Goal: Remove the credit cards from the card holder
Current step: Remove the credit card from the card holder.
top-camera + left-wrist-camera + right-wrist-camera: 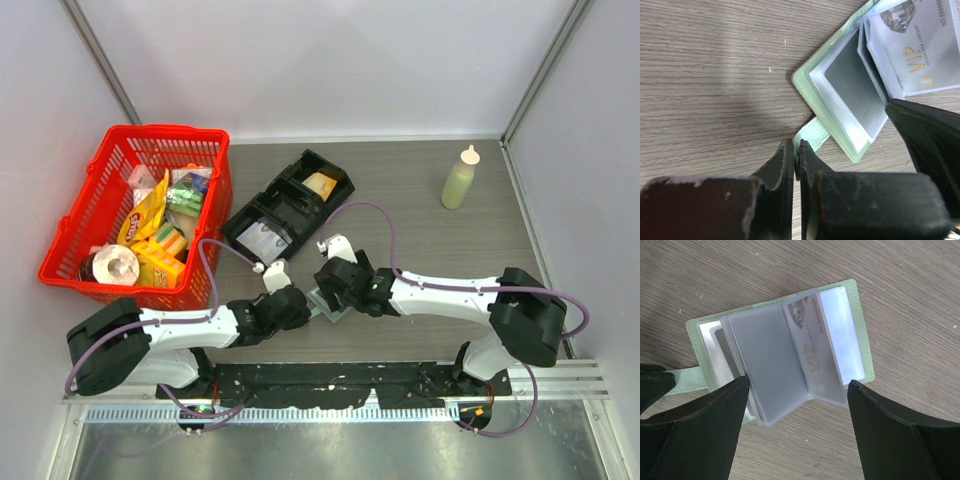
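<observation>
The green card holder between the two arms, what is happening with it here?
The two arms are working on the card holder, which lies open on the table. The left gripper is shut on its strap and holds it by that. The right gripper hangs over the clear sleeves with its jaws wide open, holding nothing. A pale card marked VIP sits in one sleeve, not yet taken out.

Grey wood-grain bench (420,170), top view. Standing directly on it are a red plastic mesh basket (165,130) at far left, a black multi-compartment plastic tray (285,210) just beside the basket, and a pale green squeeze bottle (459,180) upright at far right. A pale green folding card holder (865,347) lies open near the front.
</observation>
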